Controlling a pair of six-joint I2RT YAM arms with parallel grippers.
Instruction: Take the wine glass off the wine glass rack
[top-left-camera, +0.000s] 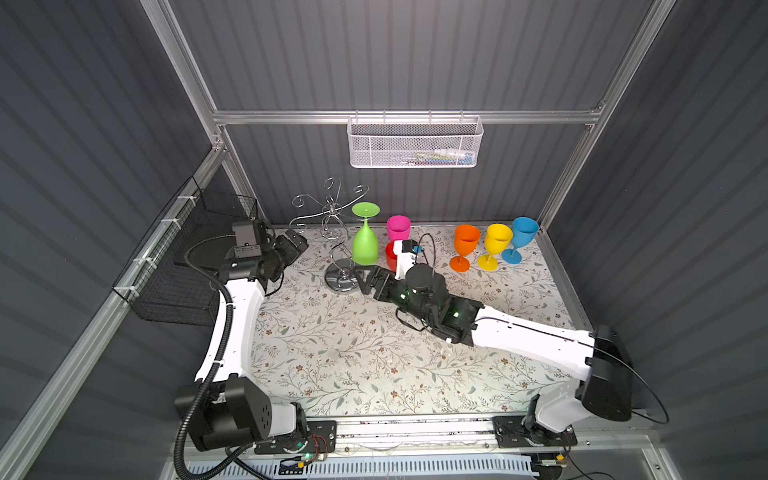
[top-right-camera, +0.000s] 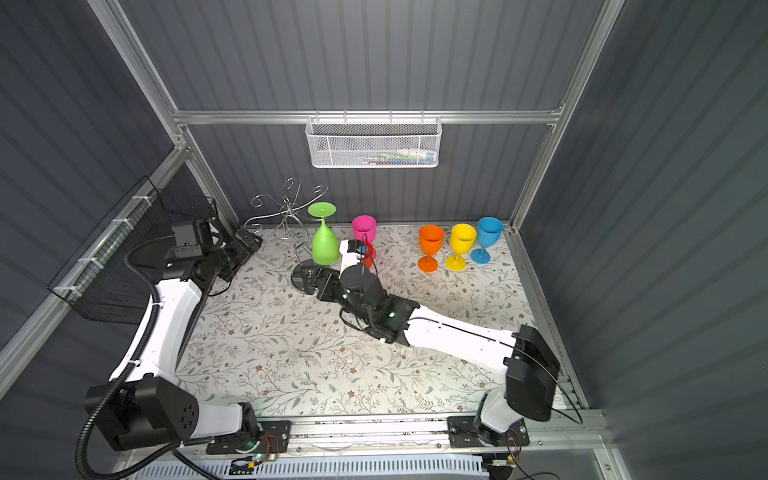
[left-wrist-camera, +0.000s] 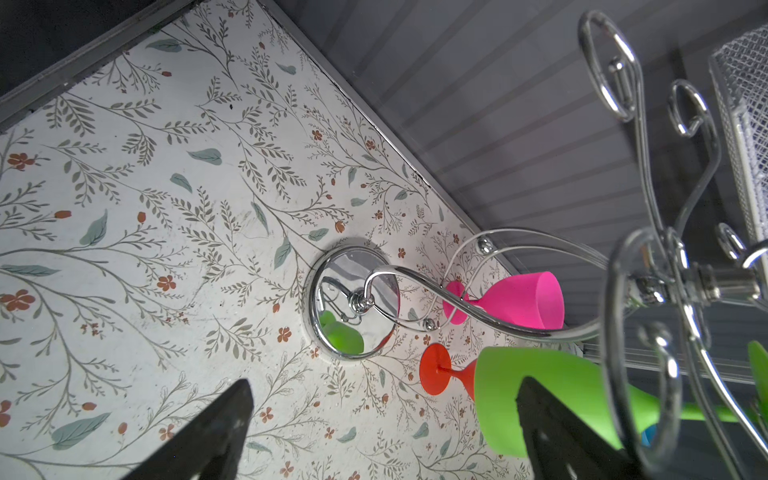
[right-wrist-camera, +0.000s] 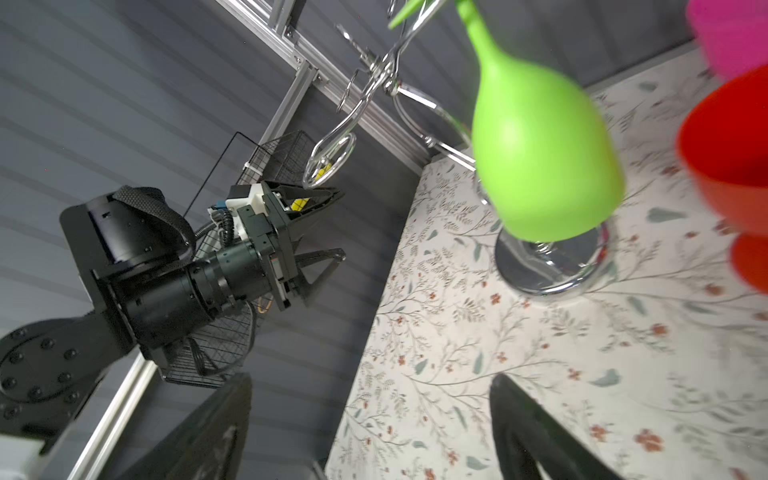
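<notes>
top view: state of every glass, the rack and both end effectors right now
wine glass rack: upright
green wine glass: hanging upside down on the rack
pink glass: upright
red glass: upright
orange glass: upright
yellow glass: upright
blue glass: upright
left end effector: open, empty
right end effector: open, empty, by the rack base

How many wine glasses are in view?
6. Green glass hangs upside down on the rack; pink glass and red glass stand right of it, red partly behind the right arm; orange glass, yellow glass, blue glass line up farther right.
</notes>
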